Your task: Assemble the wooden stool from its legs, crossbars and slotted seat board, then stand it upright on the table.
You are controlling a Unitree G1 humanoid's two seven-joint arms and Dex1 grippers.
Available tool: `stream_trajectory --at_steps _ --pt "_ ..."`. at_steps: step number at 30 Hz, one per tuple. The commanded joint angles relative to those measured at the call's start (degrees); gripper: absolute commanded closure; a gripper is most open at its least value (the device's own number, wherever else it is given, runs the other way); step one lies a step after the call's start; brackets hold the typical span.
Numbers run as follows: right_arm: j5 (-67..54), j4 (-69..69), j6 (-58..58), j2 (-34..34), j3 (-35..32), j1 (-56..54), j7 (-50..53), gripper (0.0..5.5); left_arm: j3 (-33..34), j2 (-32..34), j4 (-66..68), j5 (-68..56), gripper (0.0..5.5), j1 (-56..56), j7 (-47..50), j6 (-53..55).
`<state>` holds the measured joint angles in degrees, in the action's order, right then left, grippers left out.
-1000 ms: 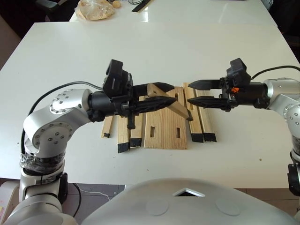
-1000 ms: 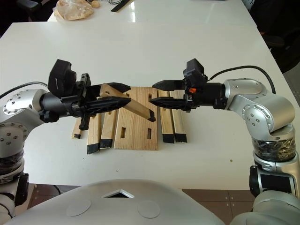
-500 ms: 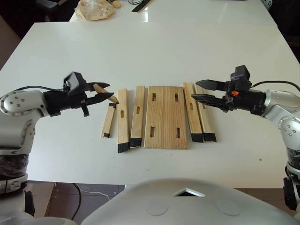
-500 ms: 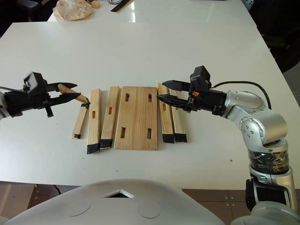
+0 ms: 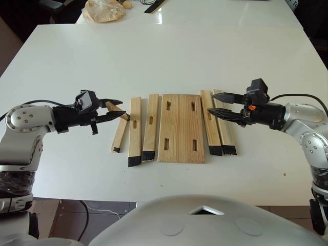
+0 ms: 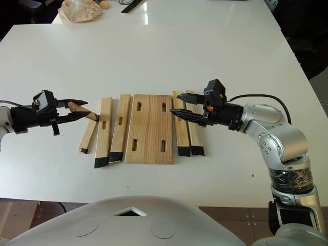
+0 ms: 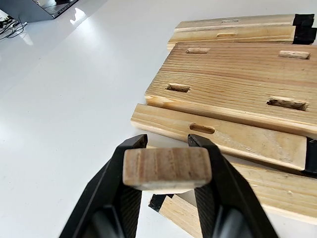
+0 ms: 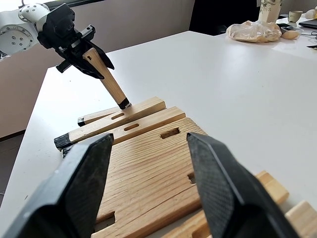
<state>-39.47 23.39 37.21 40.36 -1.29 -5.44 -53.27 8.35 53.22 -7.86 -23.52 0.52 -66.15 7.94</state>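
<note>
The slotted seat board (image 5: 180, 128) lies flat at the table's front centre. Three wooden pieces, one (image 5: 119, 136) plain and two (image 5: 135, 131) slotted, lie to its left, and two legs (image 5: 217, 124) to its right. My left gripper (image 5: 110, 108) is shut on a short wooden crossbar (image 7: 167, 168). That crossbar tilts down, its black tip by the far end of the leftmost piece. My right gripper (image 5: 212, 102) hovers open over the far ends of the right legs. Its fingers (image 8: 218, 183) point toward the board's edge (image 8: 148, 183), holding nothing.
A crumpled bag (image 5: 104, 10) and a black object (image 5: 155, 5) sit at the table's far edge. White tabletop (image 5: 205, 56) stretches wide behind the parts. The front edge runs close below the pieces.
A second ago both grippers met over the seat board. The left one then swung out left with its crossbar and has now edged back toward the pieces. The right one drew back right.
</note>
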Motion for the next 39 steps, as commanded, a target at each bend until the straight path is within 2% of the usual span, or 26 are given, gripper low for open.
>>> stream_trajectory --at_steps 1,16,23,31,39 --pt "1.3 0.8 -0.8 -0.3 1.0 0.8 0.4 2.77 0.9 0.3 -2.5 -1.5 4.19 -0.8 -0.6 1.3" --pt "2.3 1.1 -1.6 -0.9 1.5 1.7 0.6 2.77 -1.5 3.0 -5.6 -0.7 4.19 4.1 -7.8 1.2" --pt "3.1 1.0 -2.1 -1.6 1.8 1.8 0.8 2.77 -5.0 5.0 -3.7 2.9 4.19 5.0 -10.4 -0.1" --pt "4.0 0.5 -2.3 -2.2 2.8 1.5 0.5 2.77 -11.2 3.6 -1.4 4.7 4.19 2.6 -9.7 -0.1" --pt "4.4 0.1 -2.5 -2.2 3.9 1.3 0.2 2.77 -13.3 0.6 5.4 0.9 4.19 1.7 -10.5 3.4"
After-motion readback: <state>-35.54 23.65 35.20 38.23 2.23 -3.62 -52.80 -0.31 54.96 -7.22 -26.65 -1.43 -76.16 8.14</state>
